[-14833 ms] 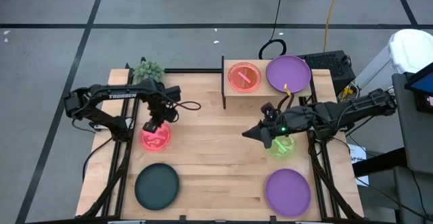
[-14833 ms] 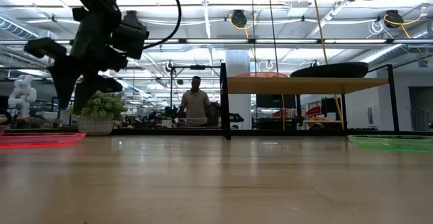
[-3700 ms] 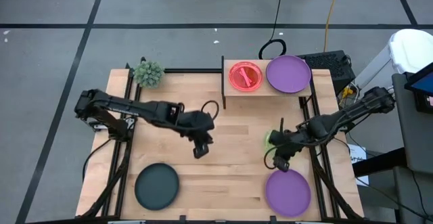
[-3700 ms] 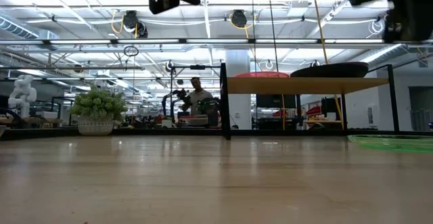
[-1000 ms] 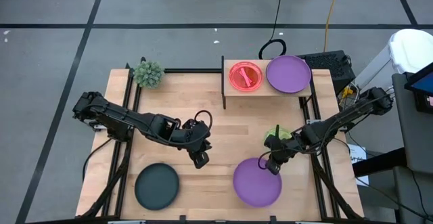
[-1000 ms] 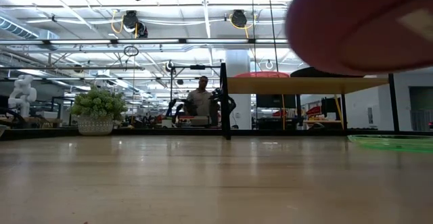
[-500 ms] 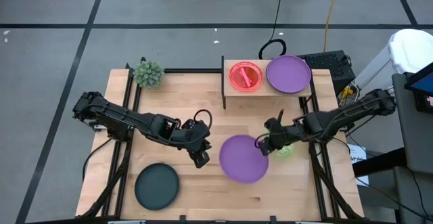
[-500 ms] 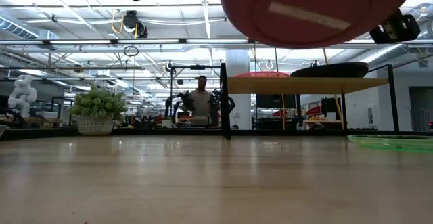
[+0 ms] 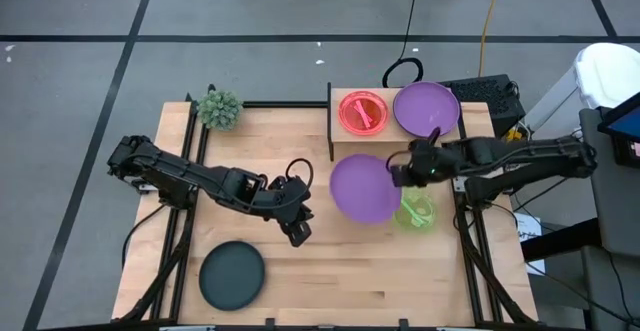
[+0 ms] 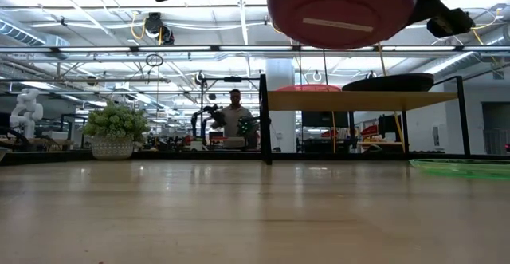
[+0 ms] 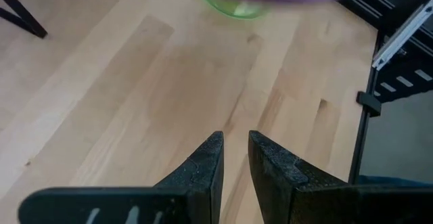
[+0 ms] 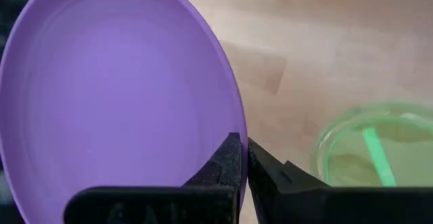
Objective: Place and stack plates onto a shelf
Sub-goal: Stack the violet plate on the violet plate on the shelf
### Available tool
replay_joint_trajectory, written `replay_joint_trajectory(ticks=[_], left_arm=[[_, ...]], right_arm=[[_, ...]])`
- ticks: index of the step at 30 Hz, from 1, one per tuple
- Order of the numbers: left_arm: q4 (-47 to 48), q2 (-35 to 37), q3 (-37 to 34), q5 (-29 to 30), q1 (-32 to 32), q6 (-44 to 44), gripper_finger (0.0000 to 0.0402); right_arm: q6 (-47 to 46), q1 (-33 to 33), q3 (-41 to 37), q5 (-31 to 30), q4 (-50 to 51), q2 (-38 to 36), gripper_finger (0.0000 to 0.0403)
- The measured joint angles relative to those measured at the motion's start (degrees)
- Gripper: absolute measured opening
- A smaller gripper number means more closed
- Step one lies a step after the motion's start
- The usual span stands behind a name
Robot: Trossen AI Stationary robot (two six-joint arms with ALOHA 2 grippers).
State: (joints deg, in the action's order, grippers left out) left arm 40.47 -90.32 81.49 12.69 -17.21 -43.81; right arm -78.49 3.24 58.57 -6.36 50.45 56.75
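The right gripper (image 9: 398,174) is clamped on a large round purple plastic plate's (image 9: 364,187) rim — mid-carry; next it likely must reach the light-wood shelf (image 9: 345,132) just beyond and stack.

Right tool (image 12: 243,158): two dark fingers pinched shut on the rim of the purple plate.
Purple plate (image 12: 115,95): large, round, concave face showing, held above the tabletop.
Green plate (image 12: 369,153): translucent neon, lying on the tabletop beside the purple plate.
Tabletop (image 12: 318,41): light wood, with a dark plate and the green plate on it.
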Motion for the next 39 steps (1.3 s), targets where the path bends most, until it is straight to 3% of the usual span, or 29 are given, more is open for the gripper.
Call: replay_joint_trajectory(ticks=[8, 15, 29, 39], left_arm=[[0.0, 0.0, 0.0, 0.55, 0.9, 0.88, 0.0074], [0.02, 0.0, 0.0, 0.58, 2.1, 2.83, 0.0074], [0.04, 0.0, 0.0, -0.37, 5.04, 4.56, 0.0074], [0.04, 0.0, 0.0, -0.63, 5.57, 5.37, 0.0074]], right_arm=[[1.45, -9.56, 0.0, -4.38, -0.35, -6.25, 0.0], [2.64, -18.63, 0.18, -4.15, -0.15, -7.28, 0.0], [19.55, -38.48, 17.18, -1.61, 14.6, -0.13, 0.0], [30.48, -51.09, 21.64, -0.7, 18.11, 5.85, 0.0]])
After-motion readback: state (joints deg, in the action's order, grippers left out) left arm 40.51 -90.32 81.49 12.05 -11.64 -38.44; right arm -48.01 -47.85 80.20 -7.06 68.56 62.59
